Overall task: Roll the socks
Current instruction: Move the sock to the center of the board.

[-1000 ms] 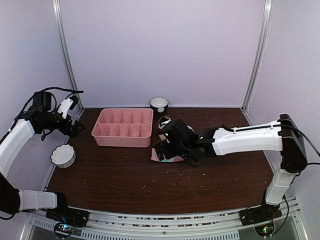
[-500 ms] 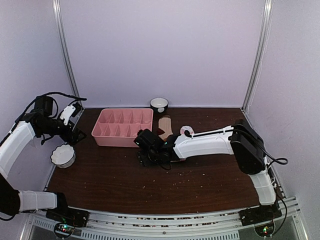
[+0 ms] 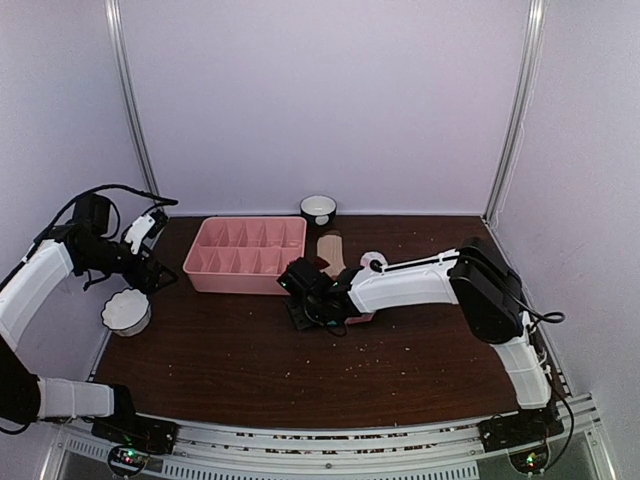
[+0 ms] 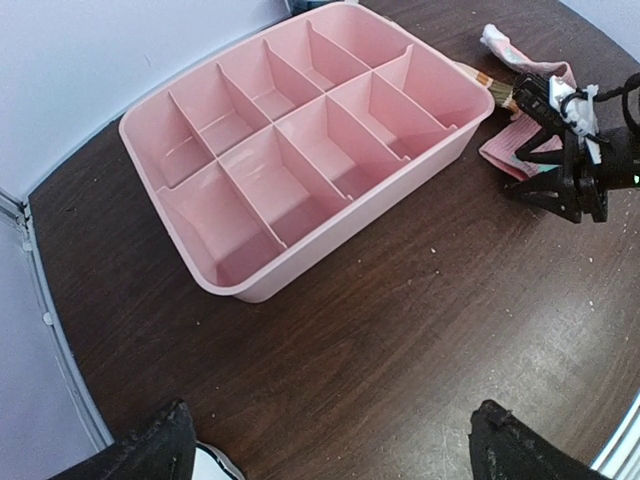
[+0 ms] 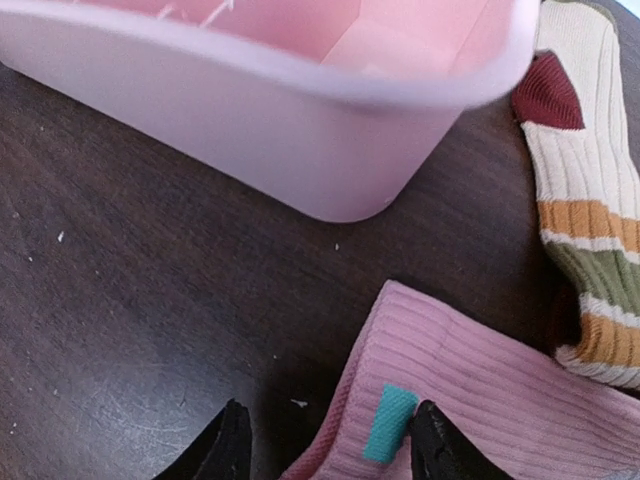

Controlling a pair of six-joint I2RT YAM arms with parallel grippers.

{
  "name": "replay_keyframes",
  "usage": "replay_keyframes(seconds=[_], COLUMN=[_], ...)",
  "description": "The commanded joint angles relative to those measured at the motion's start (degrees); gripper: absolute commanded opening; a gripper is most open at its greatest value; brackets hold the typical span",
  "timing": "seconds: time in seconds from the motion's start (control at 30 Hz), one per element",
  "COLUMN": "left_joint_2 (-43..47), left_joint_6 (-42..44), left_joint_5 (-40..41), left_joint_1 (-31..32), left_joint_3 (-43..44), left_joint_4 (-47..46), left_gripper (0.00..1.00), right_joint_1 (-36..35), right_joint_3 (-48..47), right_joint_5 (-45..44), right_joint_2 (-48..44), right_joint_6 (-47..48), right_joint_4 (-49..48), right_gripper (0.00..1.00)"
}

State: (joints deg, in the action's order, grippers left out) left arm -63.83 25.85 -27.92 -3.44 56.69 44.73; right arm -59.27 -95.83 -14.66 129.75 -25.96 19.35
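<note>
At the left edge of the top view, the left gripper (image 3: 152, 268) hangs above the counter (image 3: 250, 365), just over a white bowl (image 3: 126, 311). Its fingers (image 4: 165, 440) are wide apart, one in each lower corner of the left wrist view, with nothing between them.

Right of it, in the upper middle, a pink tray (image 3: 243, 283) sits on the counter. A small cup (image 3: 318, 208) stands behind the tray's right end, near the back wall.

Just right of the tray's front corner, the right gripper (image 3: 308, 316) is down at the counter. The right wrist view shows its fingers (image 5: 228, 445) part-way apart at the bottom edge, straddling the ribbed corner of the pink sock (image 5: 480, 400). One finger is next to a teal patch on the sock, and a dark gap separates the other from the fabric. The sock lies flat and unrolled.

The tan sock (image 3: 330, 247) lies flat beside the tray's right end, its striped part (image 5: 590, 200) just beyond the pink sock. I cannot tell if the two socks touch.
</note>
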Motion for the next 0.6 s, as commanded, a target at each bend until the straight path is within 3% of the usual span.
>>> replay_keyframes(seconds=[0.0,0.07,0.3,0.43,0.57], left_joint_2=[-0.14,-0.03,-0.23,-0.48,-2.06], left_joint_6=[1.01,1.01,1.18,3.50,5.41], left_joint_5=[-2.73,-3.19,-6.23,-10.44,-12.58], left_joint_1=[-0.39,-0.31,-0.24,0.17,2.65], left_joint_3=[1.87,2.07,2.07,2.11,2.51], left_joint_4=[-0.70,-0.69,-0.53,0.30,1.10], left_gripper=[0.98,0.98,0.98,0.98,0.98], right_joint_1=[-0.13,0.01,0.79,0.79,0.73], right_joint_3=[2.09,2.68,9.16,21.17,30.90], right_joint_5=[1.18,1.37,2.50,9.04,23.12], right_joint_2=[1.71,1.58,-3.21,-12.85,-21.44], right_joint_6=[-1.02,-1.24,-1.48,1.34,5.63], right_joint_4=[-1.29,-1.74,-4.55,-12.31,-17.24], right_gripper=[0.52,0.44,0.00,0.00,0.00])
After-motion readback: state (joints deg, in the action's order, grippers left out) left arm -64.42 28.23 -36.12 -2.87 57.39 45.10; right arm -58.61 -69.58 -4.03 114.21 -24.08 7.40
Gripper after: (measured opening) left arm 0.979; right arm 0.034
